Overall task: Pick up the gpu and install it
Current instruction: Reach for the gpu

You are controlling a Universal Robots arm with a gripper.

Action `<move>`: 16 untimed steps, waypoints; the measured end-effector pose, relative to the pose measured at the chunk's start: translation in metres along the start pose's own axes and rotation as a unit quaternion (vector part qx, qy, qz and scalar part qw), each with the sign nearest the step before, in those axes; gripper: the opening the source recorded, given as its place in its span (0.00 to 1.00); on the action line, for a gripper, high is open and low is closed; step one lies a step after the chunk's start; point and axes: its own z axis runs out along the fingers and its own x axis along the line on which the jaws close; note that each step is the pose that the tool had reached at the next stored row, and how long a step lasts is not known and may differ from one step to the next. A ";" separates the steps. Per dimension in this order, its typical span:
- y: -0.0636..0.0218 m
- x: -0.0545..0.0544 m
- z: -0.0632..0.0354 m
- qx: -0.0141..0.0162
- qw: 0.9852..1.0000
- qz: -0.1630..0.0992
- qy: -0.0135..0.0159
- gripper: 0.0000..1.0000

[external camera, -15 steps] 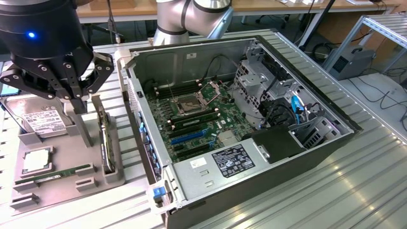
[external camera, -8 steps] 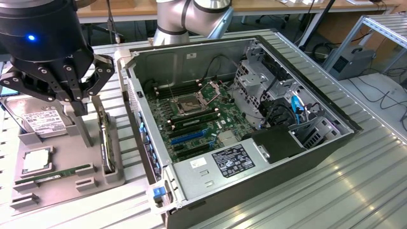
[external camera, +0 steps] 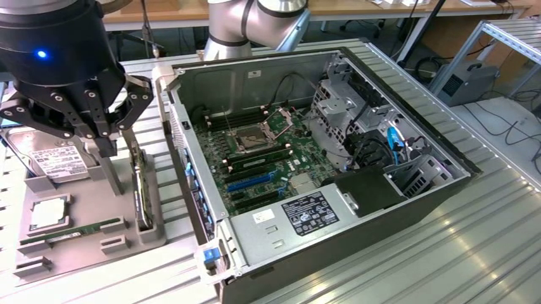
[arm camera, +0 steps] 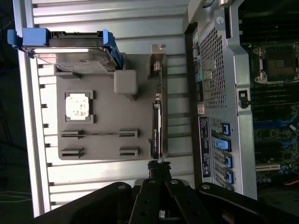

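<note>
The gpu (arm camera: 157, 130) is a thin dark card standing on edge in a slot along one side of the grey holder tray (arm camera: 105, 149), its pale metal bracket (arm camera: 158, 60) at the end nearer the hard drive. In the exterior view the gpu (external camera: 144, 193) stands at the tray's edge closest to the computer case. My gripper (external camera: 103, 147) hangs above the tray, beside a grey post and a little short of the card. Its fingers (arm camera: 159, 167) are shut together with nothing between them, lined up with the card's near end.
The open computer case (external camera: 338, 240) lies to the exterior view's right, motherboard (external camera: 270, 152) exposed. The tray also holds a hard drive (arm camera: 70, 49) in a blue caddy, a processor (arm camera: 77, 106) and a green memory stick (external camera: 72, 233). The surface is ribbed metal.
</note>
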 end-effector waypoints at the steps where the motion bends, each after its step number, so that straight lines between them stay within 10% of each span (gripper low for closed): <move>1: -0.0006 0.000 0.0000 0.000 1.000 0.000 0.000 0.11; 16: -0.0092 -0.001 -0.0004 0.000 1.000 0.000 0.000 0.11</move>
